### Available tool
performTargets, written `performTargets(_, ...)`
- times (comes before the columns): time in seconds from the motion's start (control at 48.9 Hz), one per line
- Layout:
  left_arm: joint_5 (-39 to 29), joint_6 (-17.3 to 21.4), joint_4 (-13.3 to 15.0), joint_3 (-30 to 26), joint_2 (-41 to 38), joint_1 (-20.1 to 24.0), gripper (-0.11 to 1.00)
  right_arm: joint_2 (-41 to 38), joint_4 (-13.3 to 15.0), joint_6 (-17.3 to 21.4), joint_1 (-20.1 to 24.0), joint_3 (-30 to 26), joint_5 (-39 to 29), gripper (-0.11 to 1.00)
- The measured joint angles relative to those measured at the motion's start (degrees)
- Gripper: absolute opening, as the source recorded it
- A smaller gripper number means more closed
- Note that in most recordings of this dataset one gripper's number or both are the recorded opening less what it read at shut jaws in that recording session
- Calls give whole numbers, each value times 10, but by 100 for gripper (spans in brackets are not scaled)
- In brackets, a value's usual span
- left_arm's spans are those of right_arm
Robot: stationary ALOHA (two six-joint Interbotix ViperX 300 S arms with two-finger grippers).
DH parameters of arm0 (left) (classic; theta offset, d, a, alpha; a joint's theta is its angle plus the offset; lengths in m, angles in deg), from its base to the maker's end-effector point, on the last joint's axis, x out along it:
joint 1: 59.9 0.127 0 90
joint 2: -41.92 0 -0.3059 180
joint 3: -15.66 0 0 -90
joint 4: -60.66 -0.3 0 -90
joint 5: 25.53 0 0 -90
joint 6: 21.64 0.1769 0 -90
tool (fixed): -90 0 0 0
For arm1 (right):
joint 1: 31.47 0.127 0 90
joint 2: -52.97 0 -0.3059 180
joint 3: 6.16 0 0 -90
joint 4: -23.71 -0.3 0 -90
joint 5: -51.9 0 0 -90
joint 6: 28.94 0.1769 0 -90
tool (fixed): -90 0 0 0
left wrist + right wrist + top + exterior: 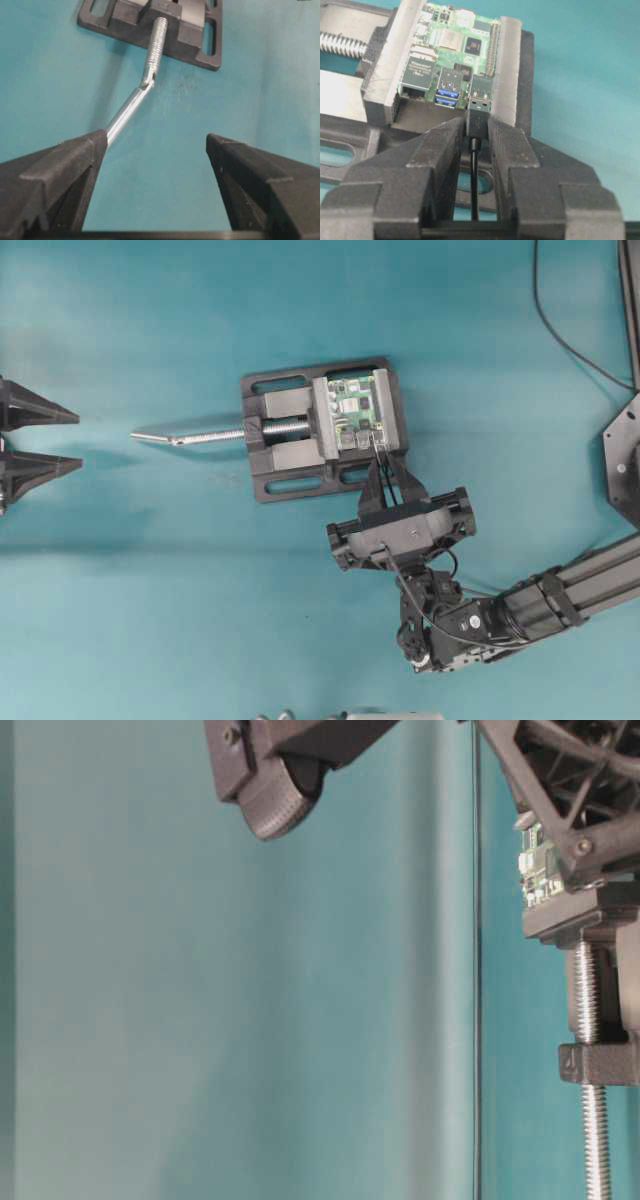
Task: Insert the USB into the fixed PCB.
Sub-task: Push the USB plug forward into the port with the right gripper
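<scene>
Pinched by its black plug in the right end effector (pixel 477 132) so the USB (pixel 479 112) points its silver tip at a port on the fixed PCB (pixel 452 47), maybe touching already, clamped steady in the vise (pixel 290 435); left end effector (pixel 157 150) wide, waiting.

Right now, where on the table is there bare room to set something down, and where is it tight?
Bare teal table spans the strip above the vise and the stretch below the screw rod, between the open left hand and the right hand. It is crowded at the PCB, where the right hand holds the USB plug at its ports.
</scene>
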Motion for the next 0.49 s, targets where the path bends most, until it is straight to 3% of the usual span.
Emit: performTargets(0.491,0,0,0,0,0,0,95,-8,9,4,-5,-3,-8,21)
